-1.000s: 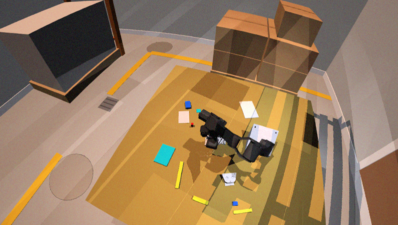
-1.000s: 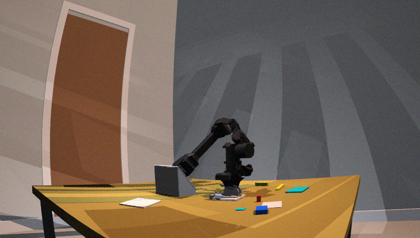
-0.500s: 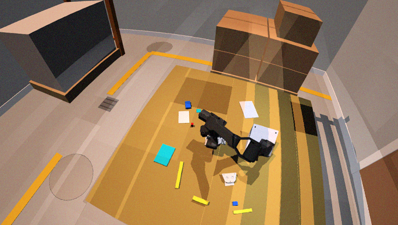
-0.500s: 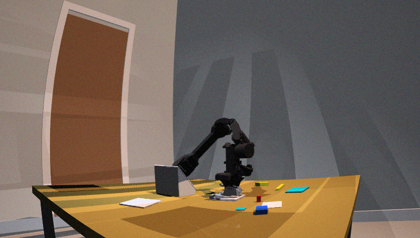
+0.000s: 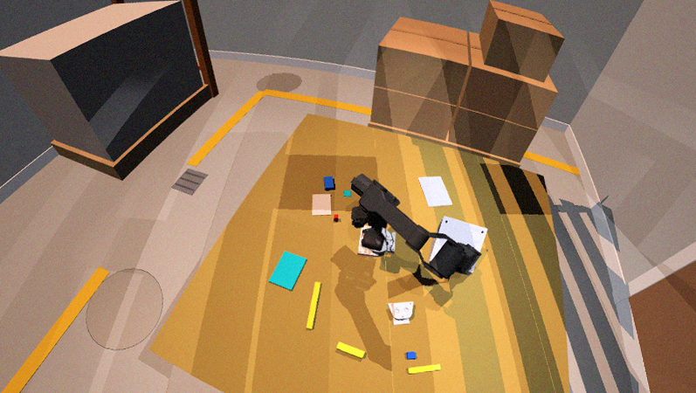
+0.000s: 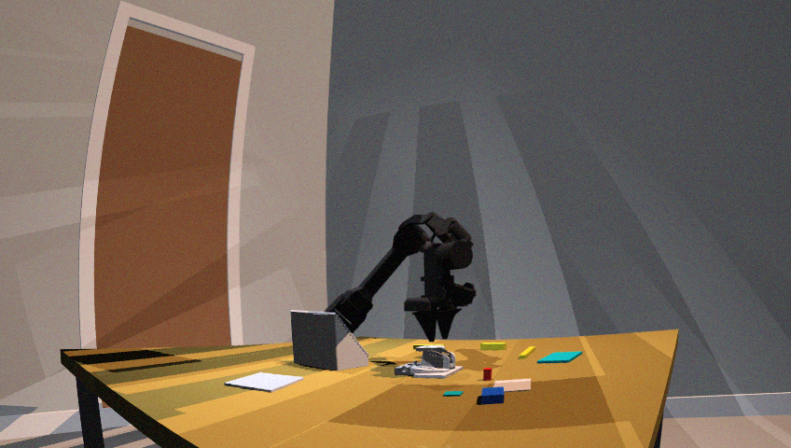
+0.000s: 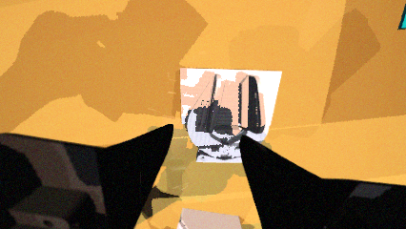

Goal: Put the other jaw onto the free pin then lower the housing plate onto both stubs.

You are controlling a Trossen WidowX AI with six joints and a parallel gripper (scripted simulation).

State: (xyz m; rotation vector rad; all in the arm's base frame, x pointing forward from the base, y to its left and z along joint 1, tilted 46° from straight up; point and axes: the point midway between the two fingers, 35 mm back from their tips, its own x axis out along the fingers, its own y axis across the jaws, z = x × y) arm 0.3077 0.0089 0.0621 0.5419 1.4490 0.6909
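Fingers a good way apart, neither fully spread nor near shut; nothing between them. I hang just above the mechanism base, tips pointing down. Clock laid on the top view, 12 at its upper edge: white plate with two round holes, taken as the housing plate, lies flat on the table between 5 and 6 o'clock from the base, well apart from it. On the wrist view, the two long pieces, left and right, stand side by side over the base, from about 12 to 2 o'clock of my tips. Tooth mesh and pin seating: cannot tell. Judgement: placing probably done or nearly so, pending a check. Handling, estimated: plate light, stiff, thin; smooth faces may slip, holes and rim could chip if squeezed hard. Proposed hold: opposite side edges at 3 and 9 o'clock, across mid-width, light even pressure, holes left free to meet the stubs. Avoid pinching one end; it would tip. Long pieces: rigid, easily knocked, so rise straight before travelling toward 5 to 6 o'clock.
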